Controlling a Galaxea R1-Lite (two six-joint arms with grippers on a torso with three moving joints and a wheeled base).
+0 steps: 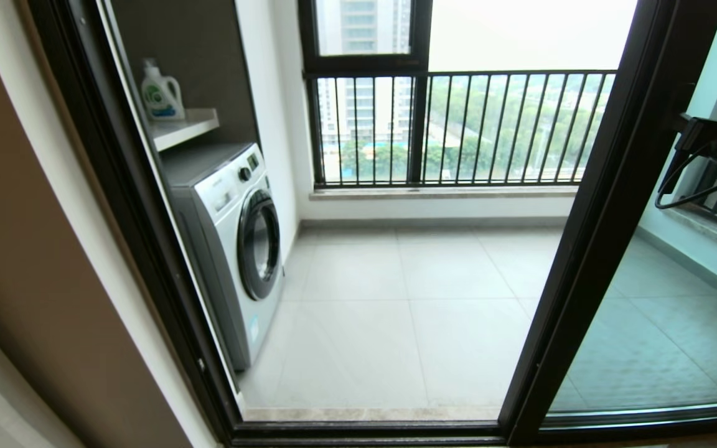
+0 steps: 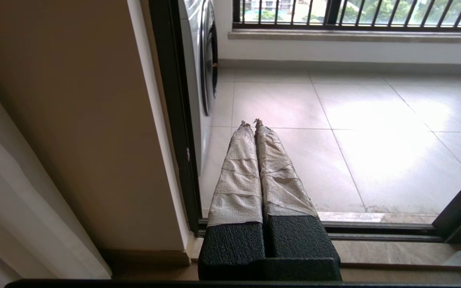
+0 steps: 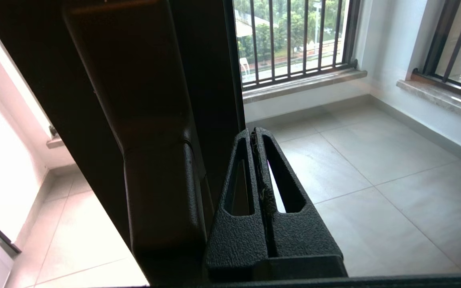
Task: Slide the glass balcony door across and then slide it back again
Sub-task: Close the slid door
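1. At the far left, a beige wall (image 1: 28,249) is seen, edged by the black fixed door frame (image 1: 147,249), which runs from top to floor.
2. The left tool (image 2: 253,124) is held low on the near side of the floor track (image 2: 374,232), just right of that frame; its two tape-wrapped fingers (image 2: 238,172) are pressed together and nothing is held between them.
3. Just beyond the frame, a white washing machine (image 1: 234,242) is set against the left wall of the balcony, with a shelf (image 1: 184,127) above it carrying a detergent bottle (image 1: 160,93).
4. A wide doorway gap is left open between the fixed frame and the door's upright; the pale tiled balcony floor (image 1: 396,311) is seen through it, bare from the sill to the far wall.
5. A black-railed window (image 1: 458,124) spans the far side, with trees and towers beyond.
6. The glass balcony door (image 1: 601,249) stands at the right, slid away from the left frame, its dark upright leaning across the head view and its glass covering the right part of the opening.
7. The right tool (image 3: 256,132) is placed beside the door's upright, next to the long handle (image 3: 154,160); its fingers are closed together with nothing gripped, and contact with the frame cannot be told.
8. A second railed window (image 3: 454,52) is seen on the right balcony wall.
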